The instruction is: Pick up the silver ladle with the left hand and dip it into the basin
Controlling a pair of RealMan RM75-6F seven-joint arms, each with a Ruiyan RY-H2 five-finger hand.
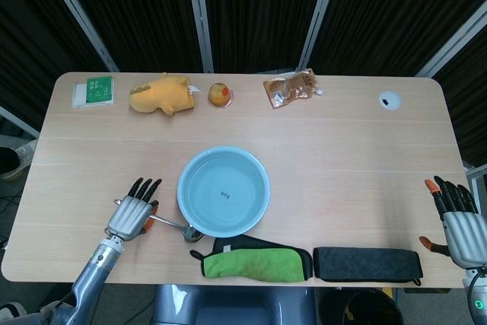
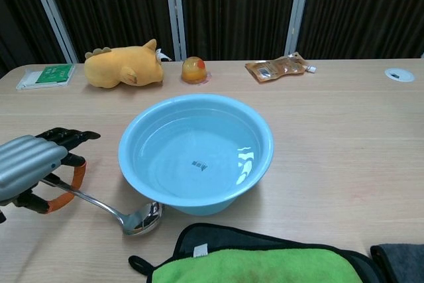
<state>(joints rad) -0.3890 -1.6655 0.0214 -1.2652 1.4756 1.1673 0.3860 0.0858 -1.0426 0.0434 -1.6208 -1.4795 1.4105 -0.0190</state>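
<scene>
Left robot hand (image 2: 30, 170) gripping the silver ladle (image 2: 112, 208) beside the blue basin (image 2: 196, 152).

The left robot hand sits left of the basin with its fingers curled over the ladle's handle; the ladle's bowl lies on the bench (image 1: 342, 157) against the basin's near-left wall, outside it. The basin holds clear water. The right robot hand (image 1: 456, 218) hovers far right of the basin at the bench edge, fingers spread, holding nothing. Behind the basin lie a yellow plush toy (image 2: 126, 65), an orange jelly cup (image 2: 194, 69), a brown snack pouch (image 2: 277, 67) and a green card (image 2: 48, 75). In front lie a green cloth (image 1: 255, 260) and a black cloth (image 1: 367, 262).
</scene>
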